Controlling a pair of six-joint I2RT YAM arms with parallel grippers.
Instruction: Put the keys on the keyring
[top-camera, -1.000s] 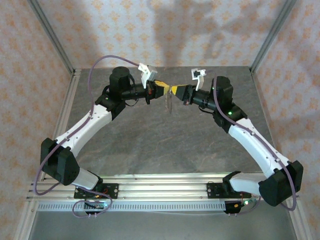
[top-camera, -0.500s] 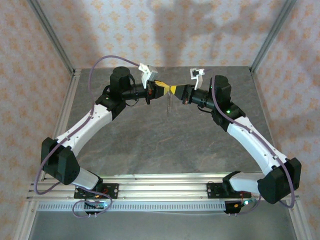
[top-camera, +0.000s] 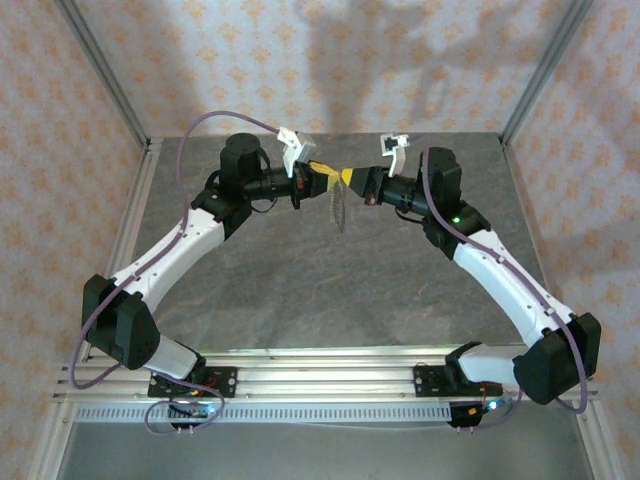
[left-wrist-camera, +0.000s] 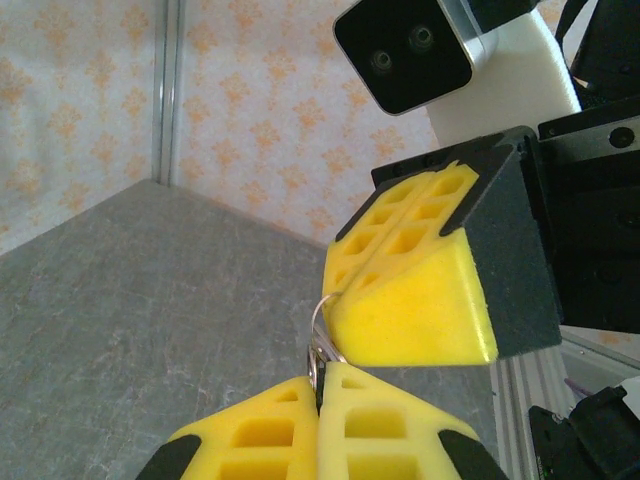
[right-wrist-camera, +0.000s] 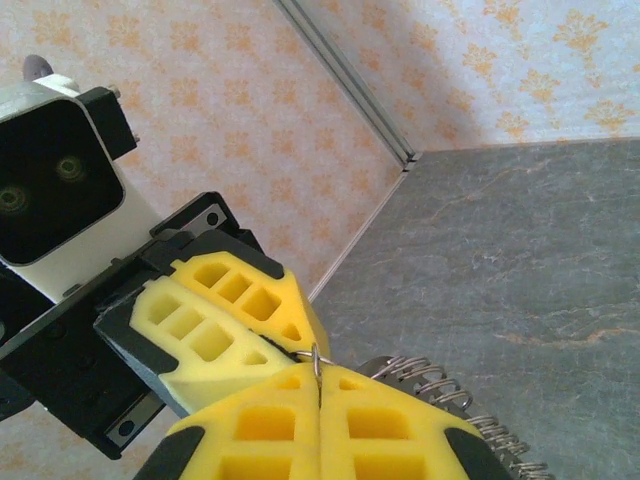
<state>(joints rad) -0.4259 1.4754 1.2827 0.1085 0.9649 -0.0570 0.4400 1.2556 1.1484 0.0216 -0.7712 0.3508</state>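
Observation:
My two grippers meet tip to tip in the air over the back of the table. The left gripper (top-camera: 328, 179) (left-wrist-camera: 320, 378) is shut on a small flat metal piece (left-wrist-camera: 318, 358), apparently the key; its head is hidden. My right gripper (top-camera: 347, 176) (right-wrist-camera: 318, 378) is shut on a thin wire loop (right-wrist-camera: 316, 358) of the keyring. That loop (left-wrist-camera: 322, 312) runs across to the left gripper's tips. The keyring's fringe of small dull rings (right-wrist-camera: 432, 386) hangs below the jaws, seen as a dangling tan strip (top-camera: 338, 208) from above.
The grey stone-patterned table (top-camera: 330, 280) lies under the grippers. Patterned walls with metal corner posts (top-camera: 105, 80) close in the back and sides. Both arm bases are bolted to the aluminium rail (top-camera: 320, 380) at the near edge.
The right wrist has barely moved. Both grippers stay shut and tip to tip; the hanging fringe sways a little.

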